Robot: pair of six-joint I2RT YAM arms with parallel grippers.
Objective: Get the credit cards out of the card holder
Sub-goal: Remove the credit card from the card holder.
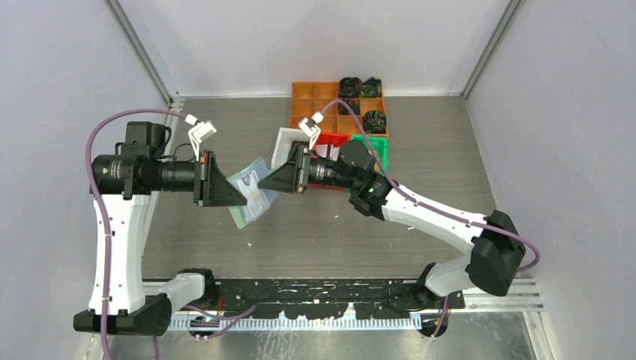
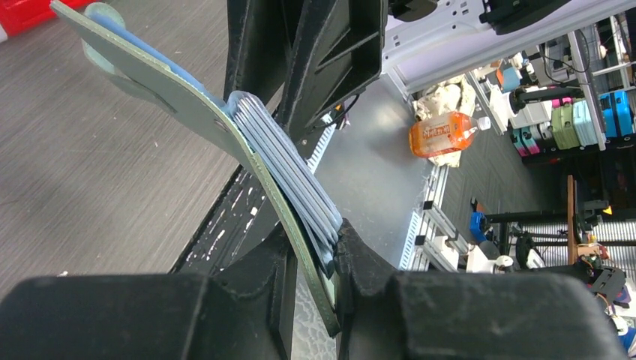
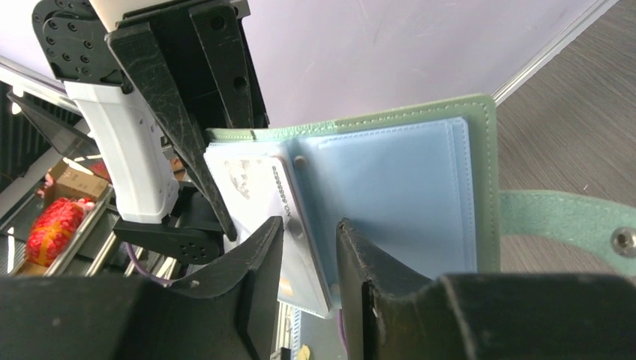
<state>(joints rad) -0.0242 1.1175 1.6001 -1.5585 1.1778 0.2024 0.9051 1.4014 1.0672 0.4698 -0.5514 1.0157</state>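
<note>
Closest to the lens in our left wrist view, the left gripper [image 2: 315, 251] is clamped on the lower edge of the card holder [image 2: 180, 105]: both black fingers [image 2: 274, 262] press the sage-green cover and the stack of bluish clear pockets [image 2: 289, 172] between them. We hold the holder in the air above the table [image 1: 427, 150], between the two arms, opened out and tilted.

From the right wrist, the right gripper [image 3: 309, 232] stands at the holder's open inner face. Its jaws are a little apart, with the lower edge of a silvery-white credit card [image 3: 251, 187] and a pocket leaf in the gap between them. The pads do not pinch that card but only stand on either side of it. The card sits in the pocket nearer the left gripper; the pocket on the other side looks plain blue. A green strap [image 3: 570, 225] with a metal snap hangs off the holder's far edge.

Beyond the grippers, at the back of the table, a white bin [image 1: 285, 146], a red bin [image 1: 330, 139] and a green bin [image 1: 379, 150] stand side by side, partly hidden by our right arm, so we cannot make out their contents. Behind them lies the orange tray [image 1: 315, 101], with dark bundles [image 1: 350, 86] in four of its right-hand compartments.
</note>
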